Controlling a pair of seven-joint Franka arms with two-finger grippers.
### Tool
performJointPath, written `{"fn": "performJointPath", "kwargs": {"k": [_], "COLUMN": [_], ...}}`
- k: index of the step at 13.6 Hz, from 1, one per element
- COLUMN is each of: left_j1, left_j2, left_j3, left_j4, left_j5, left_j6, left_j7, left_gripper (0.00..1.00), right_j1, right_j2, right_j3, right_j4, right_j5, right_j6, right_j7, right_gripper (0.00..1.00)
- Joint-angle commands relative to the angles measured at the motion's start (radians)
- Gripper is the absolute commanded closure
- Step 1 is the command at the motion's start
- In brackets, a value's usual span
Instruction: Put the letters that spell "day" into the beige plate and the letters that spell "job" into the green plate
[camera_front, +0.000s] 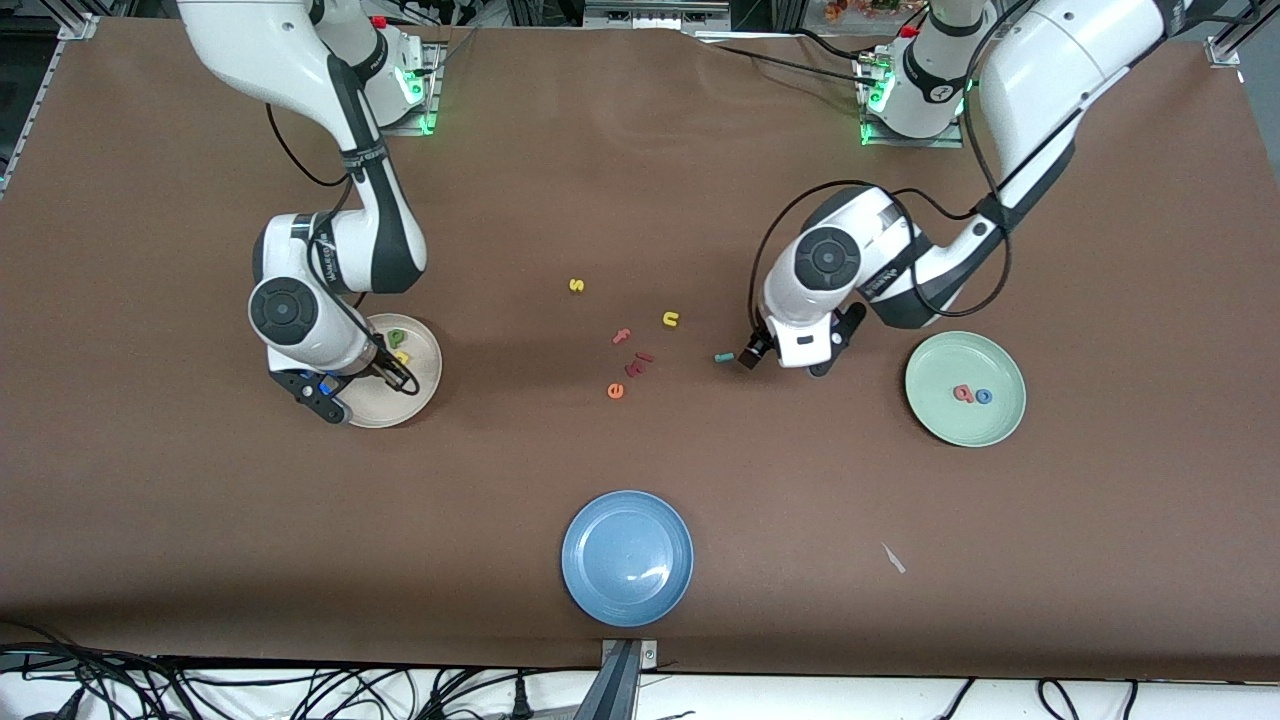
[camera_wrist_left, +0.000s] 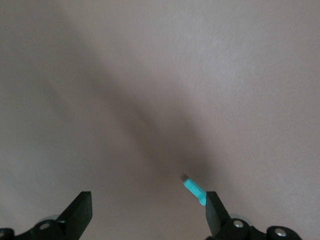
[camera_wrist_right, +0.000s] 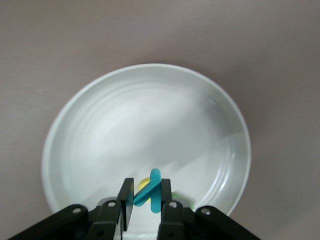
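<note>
My right gripper (camera_wrist_right: 145, 196) hangs low over the beige plate (camera_front: 425, 388), opening around the teal y (camera_wrist_right: 155, 190). A green d (camera_front: 396, 337) and a yellow a (camera_front: 402, 356) lie in that plate. My left gripper (camera_wrist_left: 147, 200) is open and low over the table. The teal j (camera_wrist_left: 194, 190) lies on the cloth right beside one fingertip (camera_wrist_left: 212, 202), not gripped. In the front view the j (camera_front: 724, 357) sits next to the left hand. The green plate (camera_front: 940, 415) holds a red-pink b (camera_front: 963, 393) and a blue o (camera_front: 984, 396).
Loose letters lie mid-table: a yellow s (camera_front: 576, 286), yellow u (camera_front: 670, 319), pink f (camera_front: 622, 336), a dark red piece (camera_front: 640, 363) and an orange e (camera_front: 615, 390). A blue plate (camera_front: 627, 600) sits nearest the front camera. A small white scrap (camera_front: 893, 558) lies nearby.
</note>
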Motion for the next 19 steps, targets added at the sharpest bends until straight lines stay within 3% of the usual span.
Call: {"fn": "performJointPath", "kwargs": {"k": [1, 5, 11, 13, 16, 19], "left_j1": [-0.066, -0.207, -0.238, -0.242, -0.298, -0.309], "left_j2": [0.019, 0.036, 0.077, 0.079, 0.080, 0.100], "left_j3": [0.068, 0.184, 0.214, 0.223, 0.280, 0.289], "left_j4": [0.011, 0.014, 0.100, 0.100, 0.102, 0.129], "left_j5": [-0.001, -0.007, -0.002, -0.002, -0.004, -0.007], "left_j6": [0.049, 0.175, 0.204, 0.202, 0.202, 0.202], "left_j7": [-0.121, -0.258, -0.333, -0.333, -0.356, -0.358], "left_gripper": [0.00, 0.00, 0.08, 0.11, 0.14, 0.21], "right_j1": [-0.017, -0.031, -0.033, -0.036, -0.053, -0.054], "right_j2": [0.014, -0.022, -0.121, -0.121, -0.120, -0.121], "right_j3": [-0.003, -0.007, -0.034, -0.057, -0.083, -0.126], "right_j4": [-0.014, 0.024, 0.099, 0.246, 0.467, 0.587], "right_j5": [0.012, 0.012, 0.012, 0.012, 0.009, -0.003], "right_j6": [0.008, -0.003, -0.077, -0.214, -0.548, -0.691], "right_j7": [-0.082, -0.119, -0.418, -0.498, -0.547, -0.723], "right_gripper": [0.02, 0.00, 0.00, 0.00, 0.00, 0.00]}}
